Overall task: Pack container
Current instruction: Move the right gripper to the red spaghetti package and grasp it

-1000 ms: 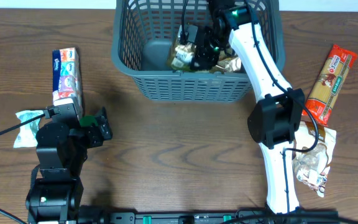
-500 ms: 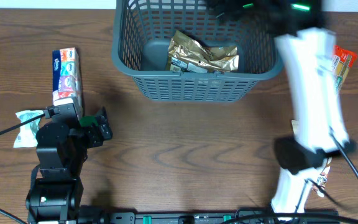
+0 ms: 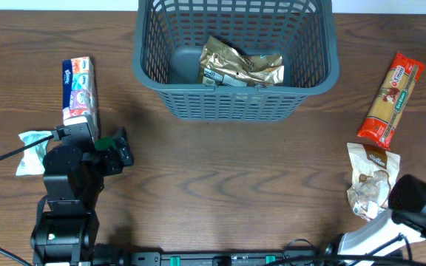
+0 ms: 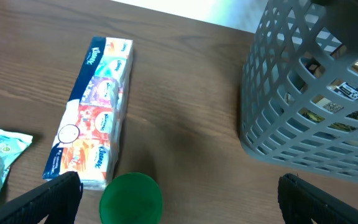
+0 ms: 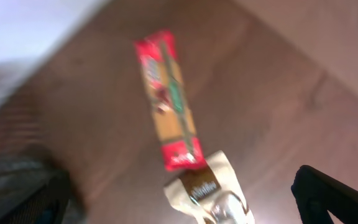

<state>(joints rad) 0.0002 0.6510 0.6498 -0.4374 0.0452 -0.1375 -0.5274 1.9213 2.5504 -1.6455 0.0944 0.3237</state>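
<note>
On a dark wood-grain table [image 3: 220,177], the large grey lattice-sided basket [image 3: 235,103] sits far centre, a gold foil packet [image 3: 239,66] on its solid bottom. A Kleenex tissue pack [image 3: 79,89] lies well left; a spaghetti packet [image 3: 392,100] and clear bag [image 3: 372,185] well right. The left gripper [image 4: 176,196] and right gripper [image 5: 179,199] stand spread wide, empty.

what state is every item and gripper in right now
container, upright, one packet inside
gold foil packet, lying in the container
tissue pack, flat on the table, unpacked
teal wrapper, crumpled on the table, unpacked
spaghetti packet, flat on the table, unpacked
beige pouch, on the table, unpacked
left gripper, open, empty
right gripper, open, empty
</note>
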